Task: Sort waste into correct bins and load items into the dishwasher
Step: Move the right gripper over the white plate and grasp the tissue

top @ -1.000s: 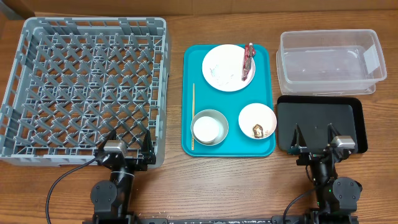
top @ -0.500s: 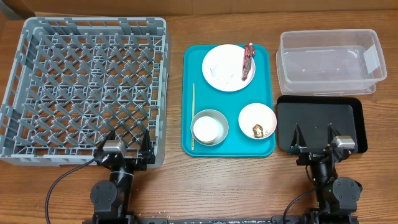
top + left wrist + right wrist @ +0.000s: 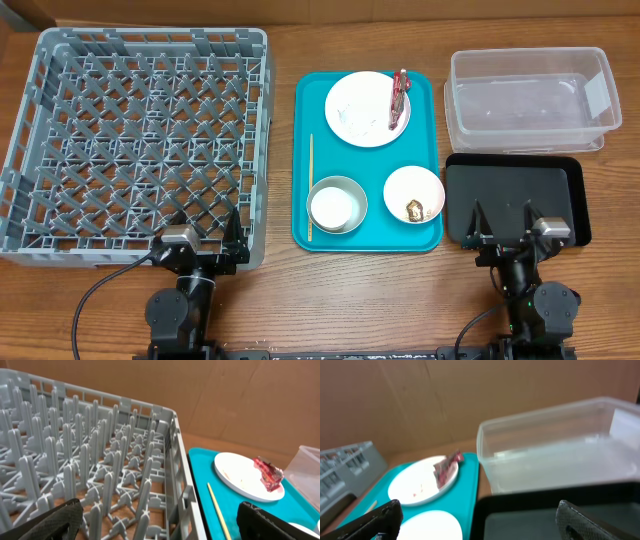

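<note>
The grey dish rack (image 3: 150,140) fills the left of the table. A teal tray (image 3: 368,235) in the middle holds a white plate (image 3: 360,112) with a red wrapper (image 3: 400,97) and faint specks. It also holds a wooden stick (image 3: 311,187), a grey metal bowl (image 3: 355,190) with a white cup (image 3: 333,207) in it, and a small white bowl (image 3: 414,183) with a brown lump (image 3: 414,209). The clear tub (image 3: 530,98) and black tray (image 3: 515,190) are at the right. My left gripper (image 3: 206,228) is open at the rack's front edge. My right gripper (image 3: 504,222) is open over the black tray's front. No tissue shows.
The left wrist view shows the rack's pegs (image 3: 100,460), the stick (image 3: 217,510), the plate (image 3: 240,477) and the wrapper (image 3: 268,472). The right wrist view shows the tub (image 3: 555,445), the black tray (image 3: 520,515) and the plate (image 3: 417,487). A cardboard wall stands behind.
</note>
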### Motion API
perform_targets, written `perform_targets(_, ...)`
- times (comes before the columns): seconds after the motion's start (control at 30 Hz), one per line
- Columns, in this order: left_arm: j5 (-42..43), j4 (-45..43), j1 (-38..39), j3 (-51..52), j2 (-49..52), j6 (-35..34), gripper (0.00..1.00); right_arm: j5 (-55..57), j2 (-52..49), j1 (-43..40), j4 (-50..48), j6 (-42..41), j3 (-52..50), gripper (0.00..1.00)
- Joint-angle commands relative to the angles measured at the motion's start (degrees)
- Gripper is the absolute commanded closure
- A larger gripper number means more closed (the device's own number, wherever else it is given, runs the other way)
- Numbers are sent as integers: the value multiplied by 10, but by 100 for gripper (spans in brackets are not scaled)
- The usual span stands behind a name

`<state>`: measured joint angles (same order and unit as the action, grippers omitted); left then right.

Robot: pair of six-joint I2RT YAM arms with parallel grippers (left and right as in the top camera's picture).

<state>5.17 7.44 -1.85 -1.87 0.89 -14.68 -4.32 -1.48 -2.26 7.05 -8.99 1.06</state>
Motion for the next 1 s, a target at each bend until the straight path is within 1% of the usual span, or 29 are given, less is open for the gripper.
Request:
perform_targets(0.0,15,51,0,-37,4,-7,0,-5,-14,-4,25,-10,35,0)
perform_targets(0.13,15,90,0,-96,22,24,0,-5,-41,-4,60,-14,84,0)
perform_targets(0.23,14,126,0,-146,48,38,0,-5,-75,-4,111,-16,136,0)
perform_targets(0.33,13,180,0,-202,95,40,0,-5,-125,-4,153,-16,195,0)
perform_targets(0.47,13,258,0,-280,176,40,0,-51,-213,-4,208,-15,285,0)
perform_targets(0.5,14,290,0,-315,213,40,0,-64,-255,-4,240,-15,325,0)
perform_targets(0.73,19,401,0,-445,354,40,0,-74,-453,-4,417,-15,512,0)
perform_targets(0.83,21,445,0,-485,396,39,0,-80,-548,-4,515,-15,615,0)
perform_targets(0.87,29,470,0,-503,417,40,0,-83,-604,-4,576,-13,677,0)
perform_targets(0.97,54,497,0,-524,442,40,0,-82,-689,-4,673,-10,774,0)
